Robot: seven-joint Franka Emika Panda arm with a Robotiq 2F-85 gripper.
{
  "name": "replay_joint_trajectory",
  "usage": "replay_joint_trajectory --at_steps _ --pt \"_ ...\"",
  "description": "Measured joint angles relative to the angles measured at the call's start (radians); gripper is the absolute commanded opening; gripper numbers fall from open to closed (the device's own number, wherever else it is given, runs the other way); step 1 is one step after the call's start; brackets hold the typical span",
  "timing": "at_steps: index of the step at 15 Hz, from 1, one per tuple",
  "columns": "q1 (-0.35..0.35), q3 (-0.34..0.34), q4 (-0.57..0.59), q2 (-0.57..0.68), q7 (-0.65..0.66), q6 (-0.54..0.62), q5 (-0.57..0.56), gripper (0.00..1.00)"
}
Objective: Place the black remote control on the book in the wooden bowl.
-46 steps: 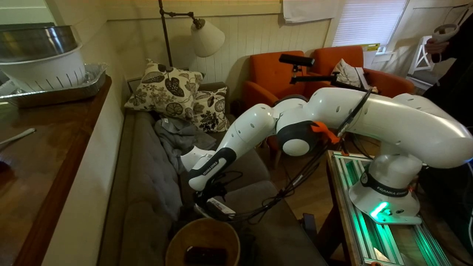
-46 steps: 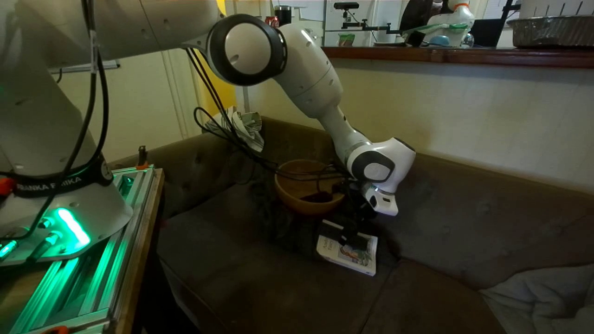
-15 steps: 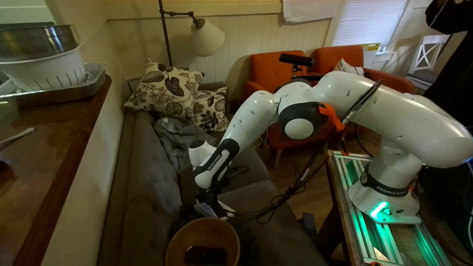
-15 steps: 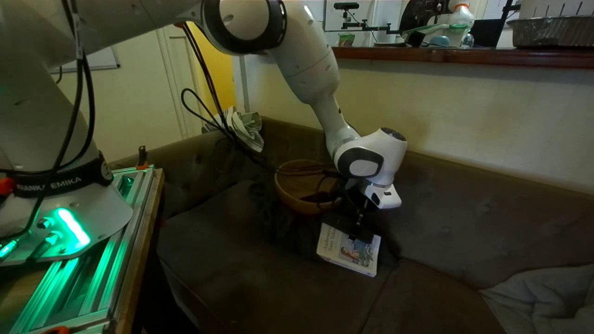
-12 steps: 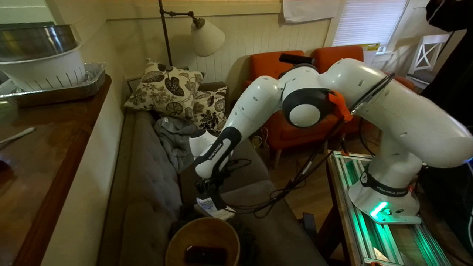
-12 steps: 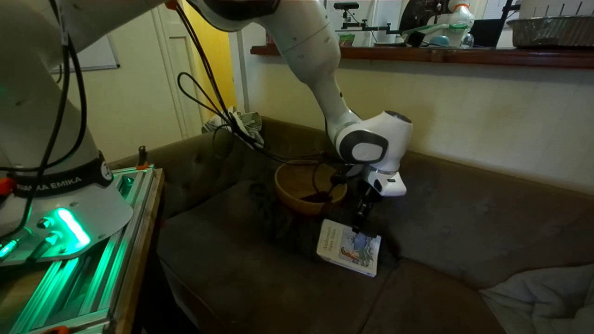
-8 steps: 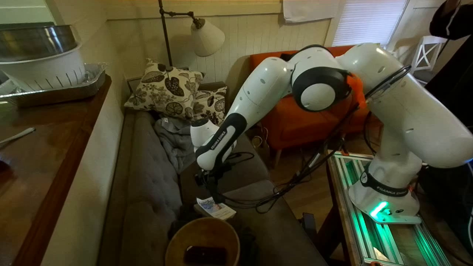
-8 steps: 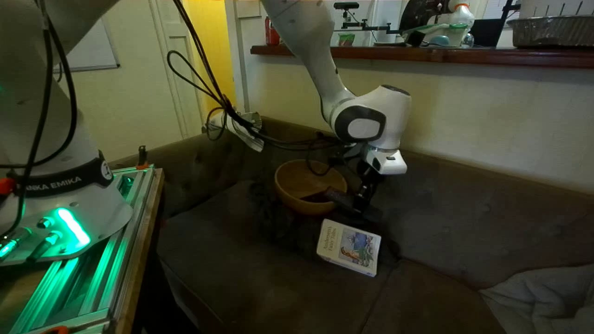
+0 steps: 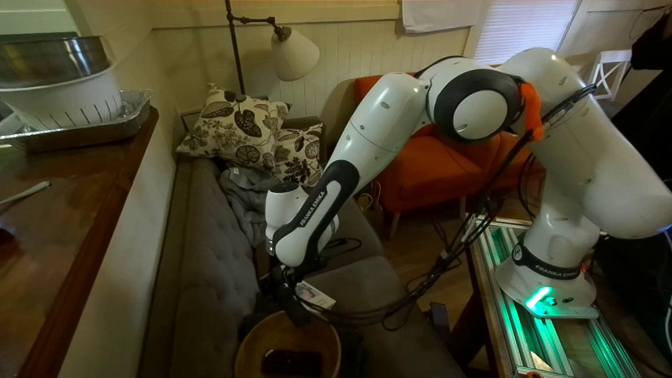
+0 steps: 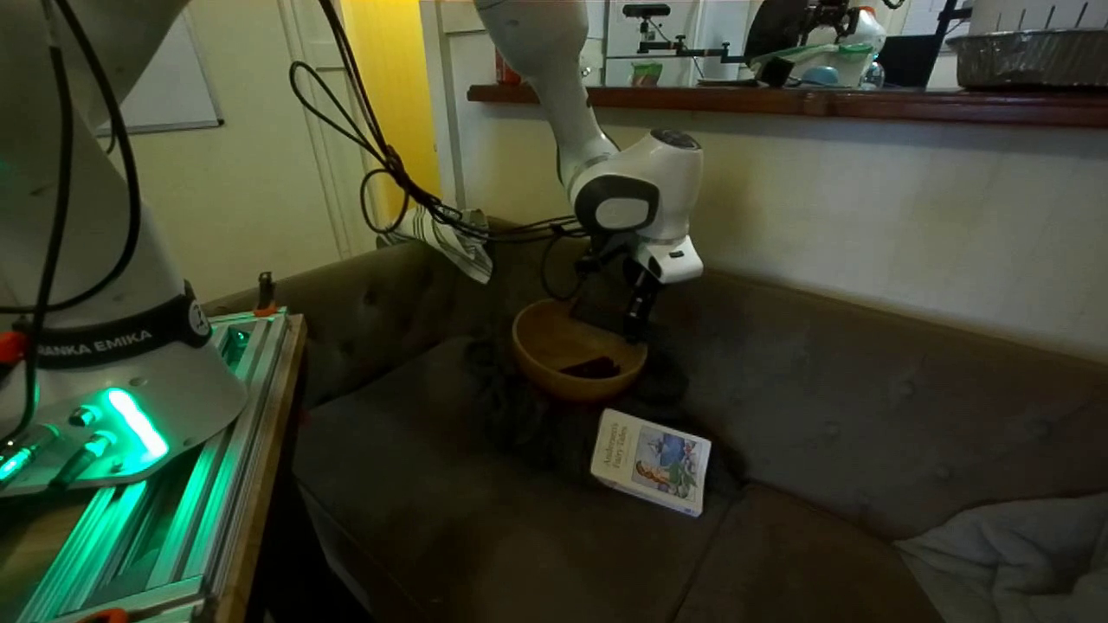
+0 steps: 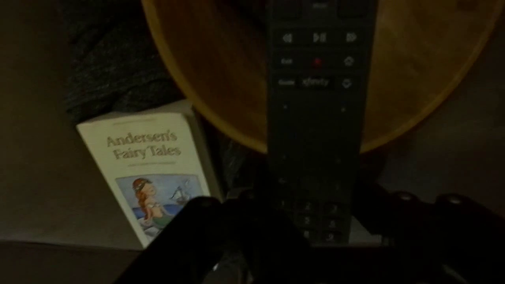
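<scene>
My gripper [image 11: 309, 187] is shut on the black remote control [image 11: 317, 118], one finger at each long side. Its buttons face the wrist camera. In that view the remote's far part lies across the wooden bowl [image 11: 221, 122], its held end outside the rim. In an exterior view the gripper [image 10: 638, 324] hangs at the bowl's [image 10: 541, 350] edge, with the remote [image 10: 597, 317] above the opening. The pale book [image 10: 651, 463], "Andersen's Fairy Tales", lies flat on the sofa beside the bowl, with nothing on it; the arm partly covers the book [image 9: 315, 296] in an exterior view.
Inside the bowl lies a dark oblong object [image 9: 292, 363], too dim to identify. Dark cloth [image 11: 114, 59] is bunched around the bowl. The sofa backrest [image 10: 866, 372] rises behind. Cables [image 9: 383, 315] hang from the arm close to the bowl.
Three seconds ago the gripper was down at the book. It has since lifted with the remote, uncovering the cover, and swung over to the bowl. Book and bowl have stayed put.
</scene>
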Motion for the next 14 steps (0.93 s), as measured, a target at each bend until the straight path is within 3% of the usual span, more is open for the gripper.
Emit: replay_joint_trajectory --at_steps 5,10,14 --pt "0.004 0.08 -0.015 0.004 -0.104 -0.017 0.026 0.24" --pt "0.113 -0.042 0.105 0.1 -0.088 -0.199 -0.022 0.24" --pt "0.183 -0.098 0.261 0.227 -0.062 -0.239 -0.08 0.24"
